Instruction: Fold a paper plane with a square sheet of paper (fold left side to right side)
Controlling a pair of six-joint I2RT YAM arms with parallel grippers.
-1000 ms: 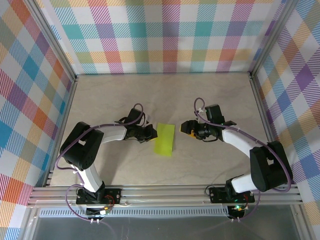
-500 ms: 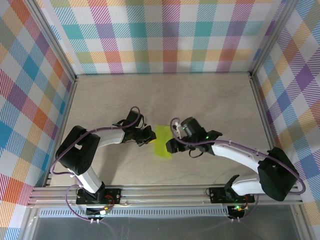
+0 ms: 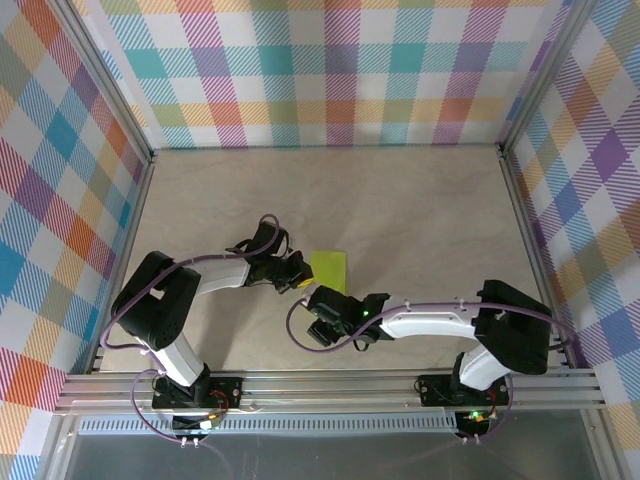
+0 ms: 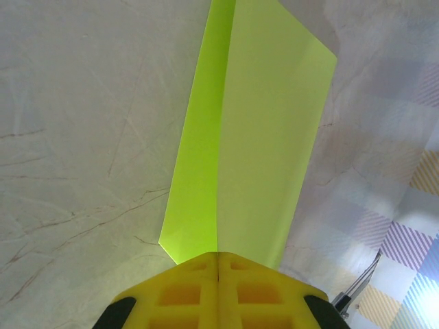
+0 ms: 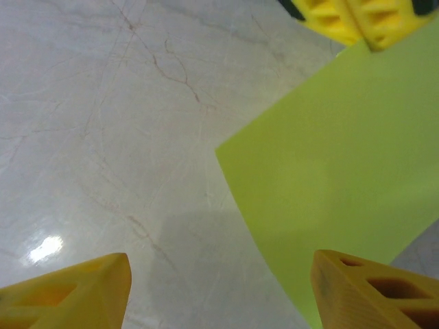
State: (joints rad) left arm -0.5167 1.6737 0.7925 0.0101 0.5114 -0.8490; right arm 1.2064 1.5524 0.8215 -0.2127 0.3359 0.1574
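While shut left fingers (image 4: 192,296) touch the paper (image 4: 260,137), wide right fingers (image 5: 75,295) straddle its corner.

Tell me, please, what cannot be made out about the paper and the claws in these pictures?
- Top view: the right arm hides the near end of the paper.
- Left wrist view: the shut left claw covers the paper's near edge; whether it pinches or only presses is unclear.
- Right wrist view: the frame edge cuts off the paper's right side and the finger bases of the open right claw.
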